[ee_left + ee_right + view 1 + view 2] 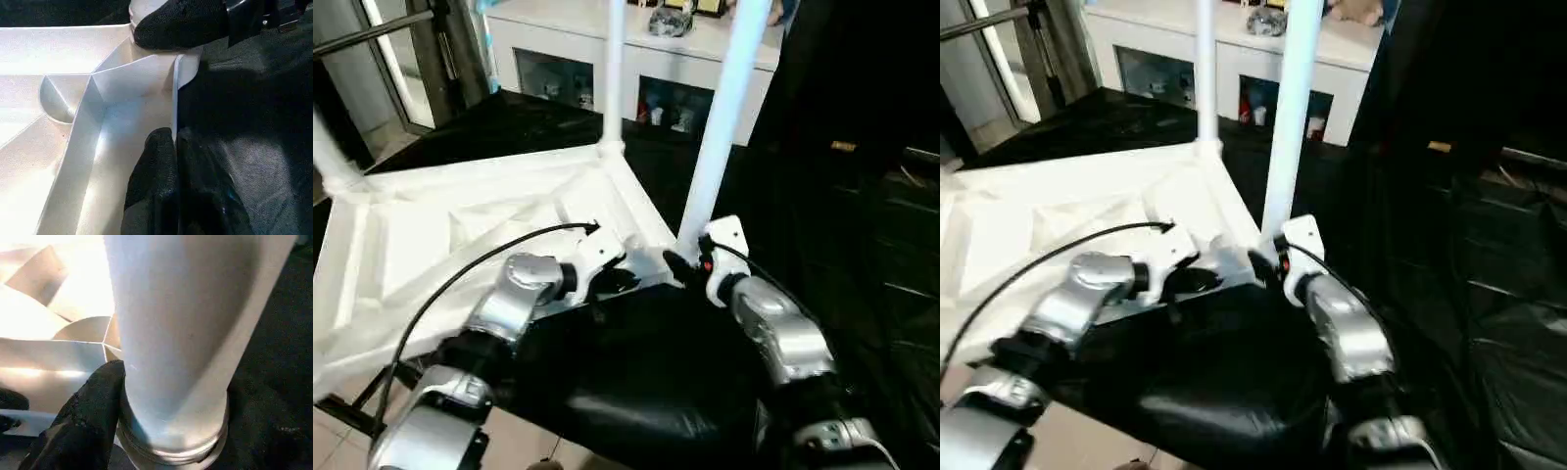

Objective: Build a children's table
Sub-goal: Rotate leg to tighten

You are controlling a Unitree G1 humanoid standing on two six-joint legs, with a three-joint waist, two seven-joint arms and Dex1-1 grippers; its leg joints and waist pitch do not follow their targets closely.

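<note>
A black cloth (636, 382) covers the work surface. The white table top (460, 235) lies on it upside down, ribs up, with legs (720, 117) standing in its corners. Beyond the top, the cloth runs toward a white cabinet (607, 59).

One tabletop (431, 225), upside down; three legs (720, 117) upright in sockets; one cabinet (607, 59); two grippers.

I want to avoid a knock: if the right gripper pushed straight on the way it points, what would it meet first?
Probably the base of the near table leg: the right gripper already sits at it, one finger against the tube just above its corner socket.
</note>
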